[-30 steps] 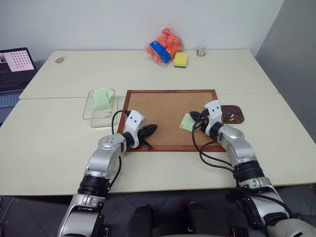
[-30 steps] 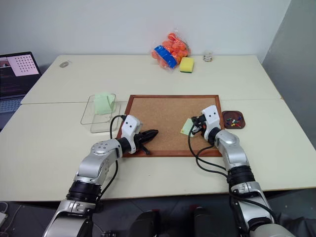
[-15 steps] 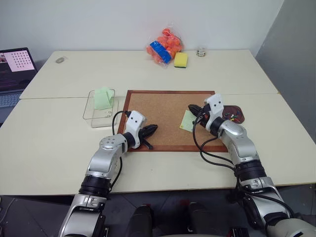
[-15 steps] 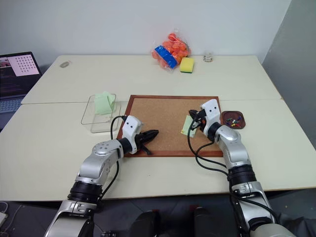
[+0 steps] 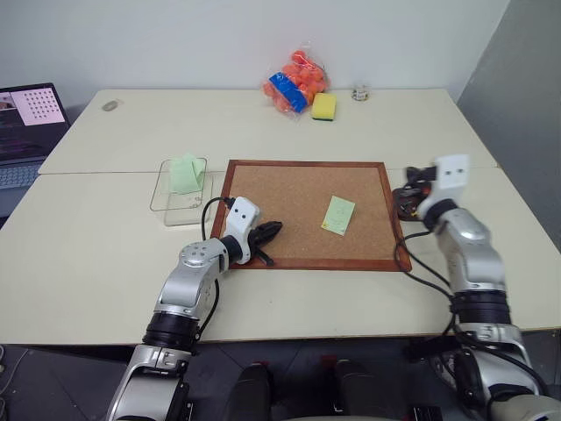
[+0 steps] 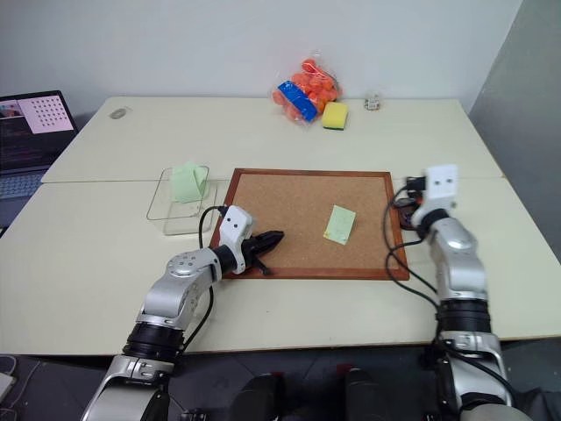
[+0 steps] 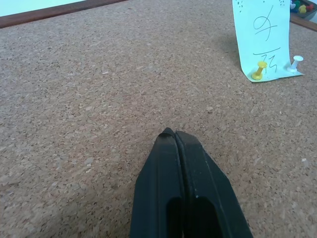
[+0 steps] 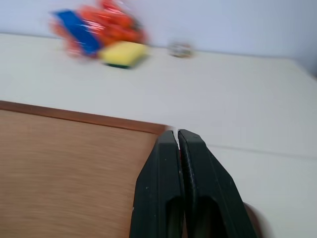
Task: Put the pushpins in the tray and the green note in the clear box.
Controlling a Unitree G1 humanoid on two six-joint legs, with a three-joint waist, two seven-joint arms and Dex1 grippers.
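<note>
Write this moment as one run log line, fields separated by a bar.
left gripper: shut, over cork board | right gripper: shut, near tray | green note: pinned on board | clear box: holds folded paper

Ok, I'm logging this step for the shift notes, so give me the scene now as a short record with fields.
green note: flat on the cork board, two pins at one edge, one yellow, one white
clear box: left of the board, holds a folded mint-green paper
tray: right of the board, mostly behind the right arm
left gripper: shut, over the board's near left part
right gripper: shut, by the board's far right corner
</note>
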